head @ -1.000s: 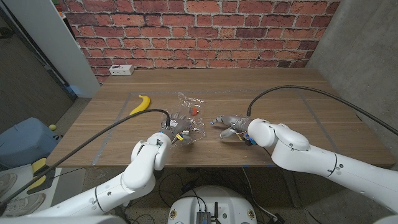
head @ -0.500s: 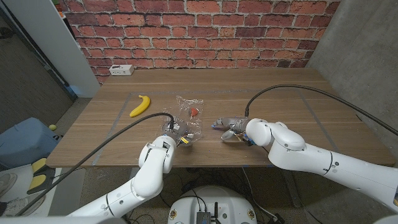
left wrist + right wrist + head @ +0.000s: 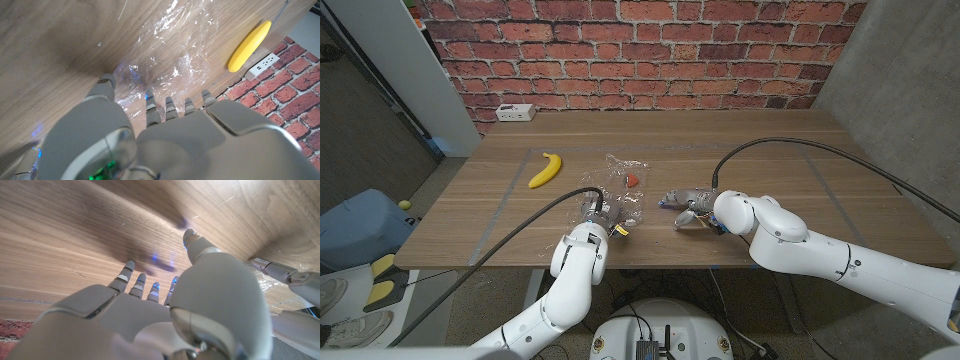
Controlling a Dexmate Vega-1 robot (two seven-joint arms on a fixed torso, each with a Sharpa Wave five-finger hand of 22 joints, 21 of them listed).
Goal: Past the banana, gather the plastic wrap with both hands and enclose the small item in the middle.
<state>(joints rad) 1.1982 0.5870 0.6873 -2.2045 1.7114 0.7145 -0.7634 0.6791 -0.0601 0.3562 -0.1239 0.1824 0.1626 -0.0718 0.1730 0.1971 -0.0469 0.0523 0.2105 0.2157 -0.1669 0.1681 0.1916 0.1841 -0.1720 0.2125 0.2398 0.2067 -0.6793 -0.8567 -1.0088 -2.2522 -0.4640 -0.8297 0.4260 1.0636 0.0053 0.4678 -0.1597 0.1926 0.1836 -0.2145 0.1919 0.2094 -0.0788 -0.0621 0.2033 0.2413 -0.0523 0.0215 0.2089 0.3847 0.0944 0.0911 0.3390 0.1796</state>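
1. Left robot hand (image 3: pixel 603 213) sits at the near edge of the plastic wrap (image 3: pixel 623 190), fingers (image 3: pixel 150 107) spread and reaching onto the crinkled film; whether it actually grips any of it, I cannot tell
2. Same robot hand from its wrist camera (image 3: pixel 165 135): fingertips on the clear wrap (image 3: pixel 165 55), thumb off to one side on the film's edge
3. Right robot hand (image 3: pixel 688 205) lies low over the bare tabletop (image 3: pixel 770 150), just beside the wrap's right side, fingers pointing toward it, holding nothing
4. Right wrist camera shows that robot hand (image 3: pixel 165 305) with fingers (image 3: pixel 125 275) apart over wood grain
5. The small item (image 3: pixel 632 180), reddish-orange, sits on the wrap's far part, between the two hands and a little past them
6. Banana (image 3: pixel 546 168) lies further left on the tabletop, apart from the wrap; also bright yellow in the left wrist camera (image 3: pixel 249 46)
7. A white power strip (image 3: pixel 516 112) rests at the far left edge, by the brick wall (image 3: pixel 650 45)
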